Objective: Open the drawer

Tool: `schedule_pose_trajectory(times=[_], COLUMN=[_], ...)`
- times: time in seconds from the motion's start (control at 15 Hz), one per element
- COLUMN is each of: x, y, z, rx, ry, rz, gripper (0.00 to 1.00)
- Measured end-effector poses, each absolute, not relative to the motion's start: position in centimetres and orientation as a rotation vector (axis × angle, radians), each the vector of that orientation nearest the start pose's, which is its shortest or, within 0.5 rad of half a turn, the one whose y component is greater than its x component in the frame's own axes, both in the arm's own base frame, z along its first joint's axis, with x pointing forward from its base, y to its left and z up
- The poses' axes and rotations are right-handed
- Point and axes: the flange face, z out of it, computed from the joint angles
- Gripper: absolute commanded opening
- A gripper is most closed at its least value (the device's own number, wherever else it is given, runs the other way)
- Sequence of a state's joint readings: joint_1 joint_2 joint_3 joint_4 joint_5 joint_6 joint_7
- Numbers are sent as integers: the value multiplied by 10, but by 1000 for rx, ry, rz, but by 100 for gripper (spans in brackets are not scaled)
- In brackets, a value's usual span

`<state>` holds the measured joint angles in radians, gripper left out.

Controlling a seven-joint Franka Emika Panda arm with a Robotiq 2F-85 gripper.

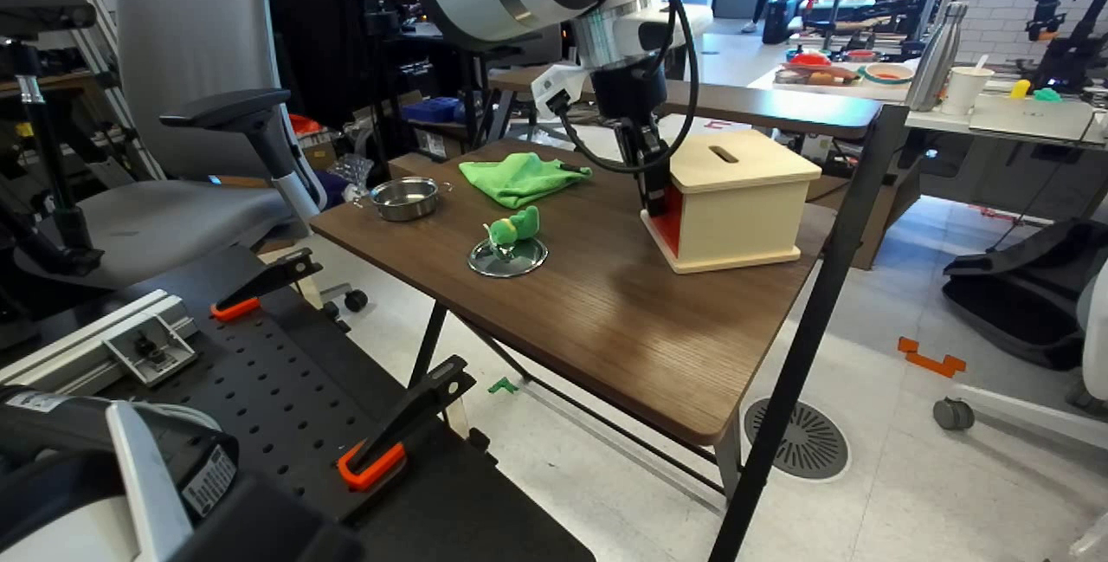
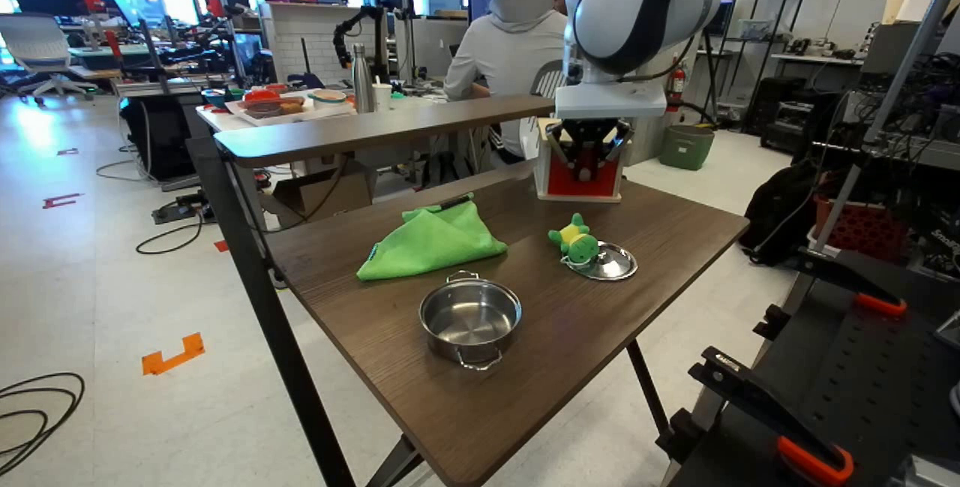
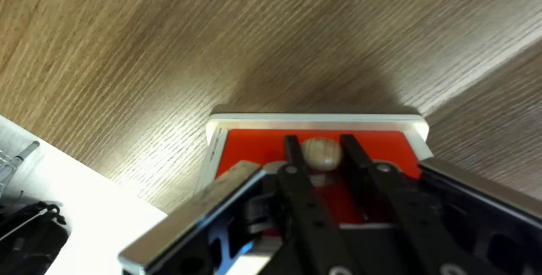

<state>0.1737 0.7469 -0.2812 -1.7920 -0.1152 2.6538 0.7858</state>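
The drawer's orange-red front sits inside the light-wood frame of the box, pushed in. It also shows in both exterior views, as a red strip and nearly face-on. The small light-wood box has a dark slot in its top and stands on the table. A round wooden knob is on the drawer front. My gripper points down along the front, its two black fingers closed on the knob, one on each side. The gripper covers the middle of the front in an exterior view.
On the brown table are a green cloth, a steel pot and a green-and-yellow toy on a shiny lid. A raised shelf runs along one table side, near the box.
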Motion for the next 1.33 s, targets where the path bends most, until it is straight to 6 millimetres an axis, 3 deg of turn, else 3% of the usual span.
schedule_pose_trajectory(times=[0.4, 0.8, 1.33], x=[658, 636, 622], y=[-51, -42, -57], z=[159, 159, 170], rx=[-3127, -3121, -3042], ry=[1080, 942, 823], rz=[-321, -206, -132], gripper=[7, 7, 7])
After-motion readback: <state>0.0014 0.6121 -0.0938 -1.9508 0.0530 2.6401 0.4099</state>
